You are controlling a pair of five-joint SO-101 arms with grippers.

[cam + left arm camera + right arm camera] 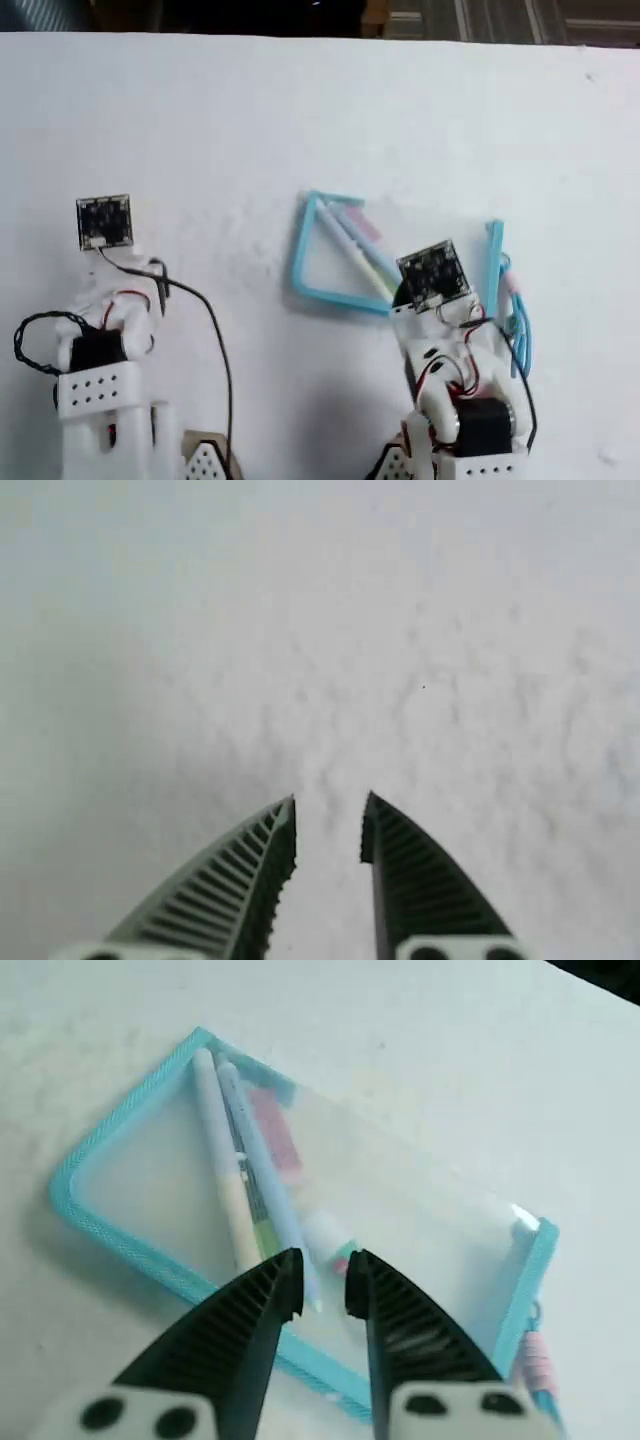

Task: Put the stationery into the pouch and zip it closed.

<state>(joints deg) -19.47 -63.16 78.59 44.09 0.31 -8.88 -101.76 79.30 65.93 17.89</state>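
Black right gripper (322, 1270), jaws a crack apart, nothing held, hovers over the blue-edged pouch (130, 1240). Pens (215, 1140) look inside already, so zipping's next imo: needs pinching the pink tag (535, 1365), prob. the pull. Left gripper (328, 815) slightly parted over the table (300, 630).

White tabletop (250, 110), matte, evenly lit; dark strip of room (200, 15) beyond far edge.

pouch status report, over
Left hand open, empty, over bare table. Right hand open, empty, at pouch. Pens inside pouch. Nothing in the way.
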